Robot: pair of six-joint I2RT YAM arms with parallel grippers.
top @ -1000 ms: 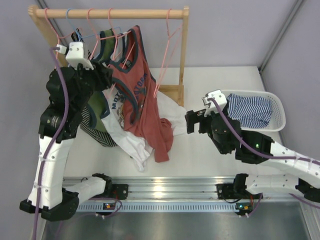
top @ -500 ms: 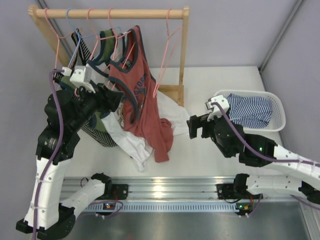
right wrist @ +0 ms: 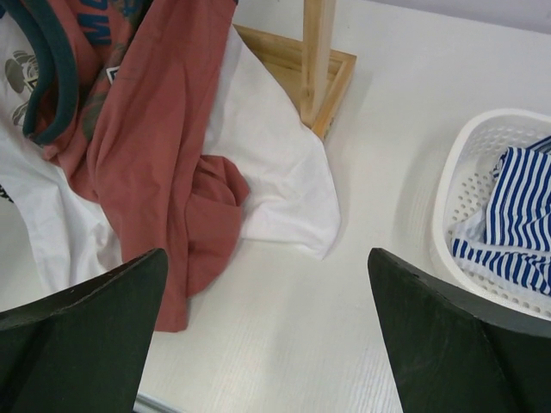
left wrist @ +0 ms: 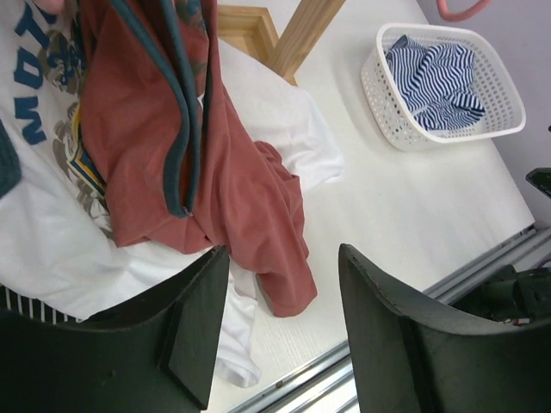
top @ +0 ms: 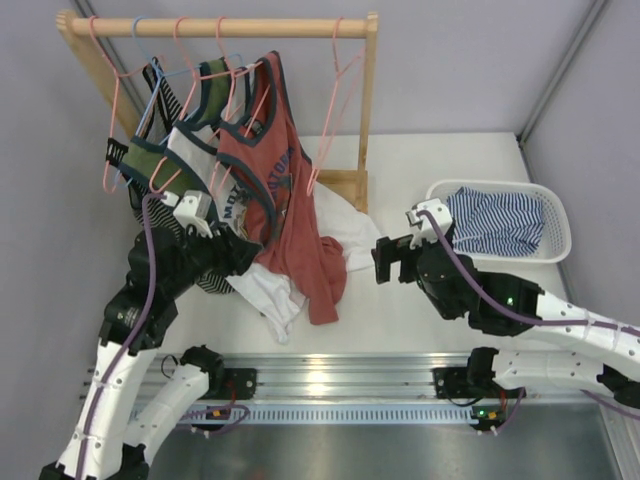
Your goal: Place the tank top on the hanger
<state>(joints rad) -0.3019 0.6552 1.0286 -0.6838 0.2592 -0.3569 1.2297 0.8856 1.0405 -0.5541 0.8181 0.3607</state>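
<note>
The rust-red tank top hangs from the rack on a pink hanger, and its lower part is bunched on the table. Dark navy trim runs down its armhole. My left gripper is open and empty, low beside the top's left edge, with the red hem showing between its fingers. My right gripper is wide open and empty above the bare table, to the right of the hem.
A white printed top lies under the red one. Other garments and hangers hang at the left of the wooden rack, with an empty pink hanger at its right end. A white basket holds a striped garment.
My left arm has dropped from the rack's hangers down towards the table's near side, and its jaws have opened a little wider. My right arm has shifted only slightly.
</note>
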